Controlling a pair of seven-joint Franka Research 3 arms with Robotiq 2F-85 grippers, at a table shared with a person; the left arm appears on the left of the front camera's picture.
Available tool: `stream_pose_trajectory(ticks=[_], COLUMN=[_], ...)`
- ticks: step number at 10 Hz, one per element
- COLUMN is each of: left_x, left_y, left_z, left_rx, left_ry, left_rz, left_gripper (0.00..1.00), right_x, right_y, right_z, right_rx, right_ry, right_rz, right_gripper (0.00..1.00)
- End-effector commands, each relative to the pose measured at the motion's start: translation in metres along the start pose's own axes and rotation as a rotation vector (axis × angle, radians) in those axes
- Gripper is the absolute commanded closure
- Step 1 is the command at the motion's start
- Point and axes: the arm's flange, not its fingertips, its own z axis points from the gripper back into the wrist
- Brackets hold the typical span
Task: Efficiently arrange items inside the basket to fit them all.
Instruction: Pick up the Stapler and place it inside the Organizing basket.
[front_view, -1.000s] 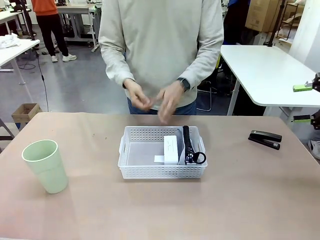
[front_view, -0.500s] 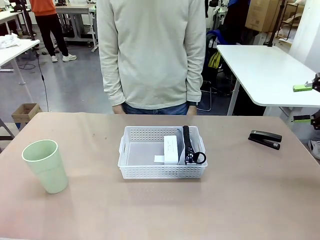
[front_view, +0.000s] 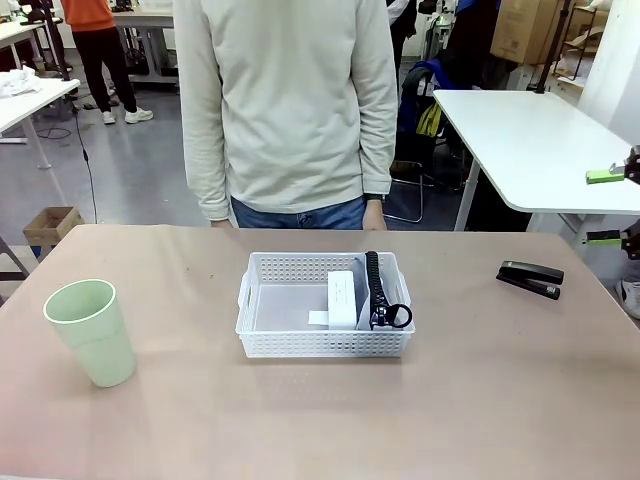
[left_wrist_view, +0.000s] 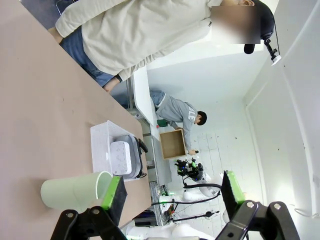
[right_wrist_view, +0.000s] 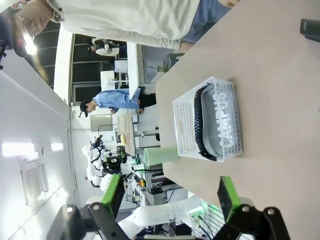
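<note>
Brown tabletop (front_view: 480, 400) shared with a person (front_view: 290, 110), who stands at the far edge with arms hanging down, hands clear of the work. White perforated basket (front_view: 322, 318) sits at centre. Its right half holds the white box (front_view: 341, 298) and, just beside it, the grey pouch (front_view: 378, 290), set on edge along the right wall with its black zipper uppermost. This placement appears meant to save floor space, since it leaves the left half bare. Pale green cup (front_view: 91, 331) stands upright well to the left of the basket, and the small black slab (front_view: 530, 279) lies on the table well to the right; neither is packed yet. Left gripper (left_wrist_view: 171, 192) and right gripper (right_wrist_view: 170, 195) hang above the table, jaws spread wide, with nothing between the pads. The bare half probably suits the cup, with the slab slipped in alongside.
</note>
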Motion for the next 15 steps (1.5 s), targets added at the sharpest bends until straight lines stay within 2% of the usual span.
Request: stream_pose_trajectory(ticks=[1, 2, 4, 7, 8, 10, 11, 12, 13, 15], left_x=[-0.001, -0.001, -0.001, -0.001, -0.001, -0.001, -0.001, -0.001, -0.001, -0.001], left_y=[-0.001, -0.001, -0.001, -0.001, -0.001, -0.001, -0.001, -0.001, -0.001, -0.001], left_z=[0.001, 0.001, 0.001, 0.001, 0.001, 0.001, 0.001, 0.001, 0.001, 0.001], left_rx=[-0.010, -0.010, -0.010, -0.010, -0.010, -0.010, -0.010, -0.010, -0.010, -0.010], left_ry=[0.007, 0.007, 0.007, 0.007, 0.007, 0.007, 0.007, 0.007, 0.007, 0.007], left_rz=[-0.017, -0.017, -0.017, -0.017, -0.017, -0.017, -0.017, -0.017, -0.017, -0.017], left_gripper=[0.00, 0.00, 0.00, 0.00, 0.00, 0.00, 0.00, 0.00, 0.00, 0.00], right_x=[0.004, 0.017, 0.062, 0.121, 0.137, 0.160, 0.169, 0.174, 0.162, 0.162], right_y=[0.011, 0.029, 0.057, 0.063, 0.058, 0.033, 0.020, 0.011, 0.023, 0.023], right_z=[-0.015, -0.036, -0.084, -0.121, -0.126, -0.132, -0.131, -0.131, -0.133, -0.133], right_rx=[-0.165, -0.304, -0.698, -1.102, -1.180, -1.238, -1.180, -1.113, -1.228, -1.228], right_ry=[0.045, 0.107, 0.226, 0.164, 0.140, 0.158, 0.225, 0.241, 0.178, 0.178], right_rz=[0.066, 0.110, 0.100, 0.072, 0.099, 0.268, 0.337, 0.349, 0.244, 0.244], right_gripper=[0.00, 0.00, 0.00, 0.00, 0.00, 0.00, 0.00, 0.00, 0.00, 0.00])
